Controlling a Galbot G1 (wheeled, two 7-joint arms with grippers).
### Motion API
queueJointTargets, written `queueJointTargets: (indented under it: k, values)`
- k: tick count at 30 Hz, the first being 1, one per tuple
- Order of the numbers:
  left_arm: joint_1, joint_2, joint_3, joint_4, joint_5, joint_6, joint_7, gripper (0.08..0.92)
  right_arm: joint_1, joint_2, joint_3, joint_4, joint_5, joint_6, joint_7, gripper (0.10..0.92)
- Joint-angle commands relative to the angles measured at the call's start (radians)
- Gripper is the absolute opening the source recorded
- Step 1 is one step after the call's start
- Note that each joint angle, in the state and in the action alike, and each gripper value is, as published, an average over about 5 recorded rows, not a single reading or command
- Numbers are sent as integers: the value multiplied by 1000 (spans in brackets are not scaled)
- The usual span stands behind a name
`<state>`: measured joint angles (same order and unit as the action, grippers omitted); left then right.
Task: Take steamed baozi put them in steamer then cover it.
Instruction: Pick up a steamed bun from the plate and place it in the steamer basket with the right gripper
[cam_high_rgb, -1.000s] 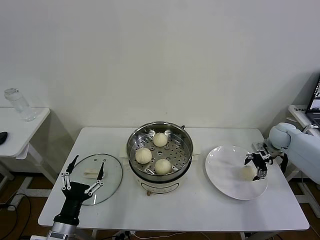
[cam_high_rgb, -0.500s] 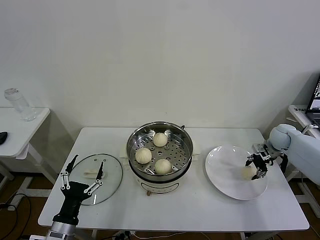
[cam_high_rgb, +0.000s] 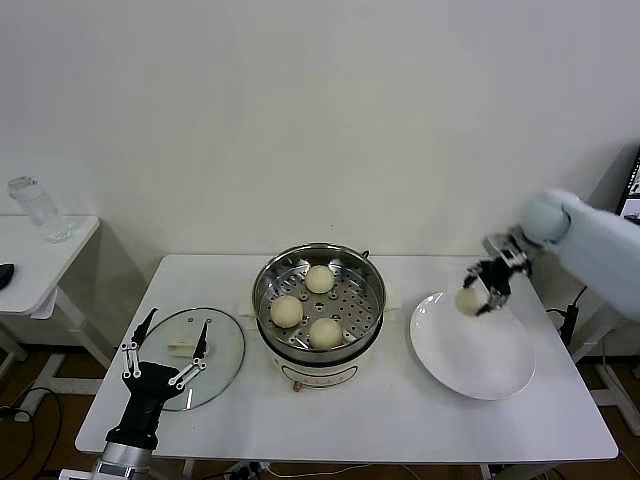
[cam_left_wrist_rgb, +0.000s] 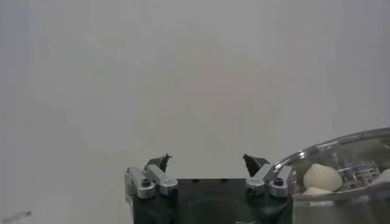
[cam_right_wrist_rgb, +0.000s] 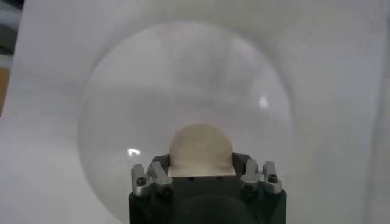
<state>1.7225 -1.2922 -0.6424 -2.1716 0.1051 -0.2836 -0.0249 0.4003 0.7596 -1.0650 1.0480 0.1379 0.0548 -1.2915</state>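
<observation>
The right gripper (cam_high_rgb: 481, 288) hangs in the air above the far edge of the white plate (cam_high_rgb: 480, 365), which lies toward the right end of the surface (cam_high_rgb: 400, 415). Its jaws are closed on one steamed baozi (cam_high_rgb: 468, 299), lifted clear of the plate. In the right wrist view that bun (cam_right_wrist_rgb: 200, 150) sits wedged between the jaws with its lower part hidden behind the gripper body, and the plate (cam_right_wrist_rgb: 122, 109) beneath it is blurred. The arm behind the gripper is smeared in the head view, so its outline is hard to make out.

The steamer (cam_high_rgb: 318, 262) stands at the middle of the surface on its cream base, and three buns (cam_high_rgb: 287, 311) lie on its perforated floor, apart from one another. The left wrist view catches only a slice of the steamer rim (cam_left_wrist_rgb: 341, 146), with one bun and the cut-off edge of another.

The left gripper (cam_high_rgb: 166, 343) waits over the near left part of the surface, jaws spread wide and holding nothing, above the near edge of the cover (cam_high_rgb: 222, 352). The cover lies flat just beside the steamer, handle up, partly hidden by the gripper fingers.
</observation>
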Motion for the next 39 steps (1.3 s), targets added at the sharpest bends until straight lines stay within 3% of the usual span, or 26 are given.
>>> queueJointTargets:
  k: [1, 11, 39]
  values:
    - [5, 1, -1, -2, 0, -4, 0, 823, 381, 257, -233, 73, 304, -93, -75, 695]
    - [4, 1, -3, -1, -1, -11, -1, 823, 396, 421, -336, 144, 341, -135, -14, 696]
    - [-4, 2, -22, 7, -9, -16, -1, 823, 198, 496, -374, 65, 154, -136, 48, 687]
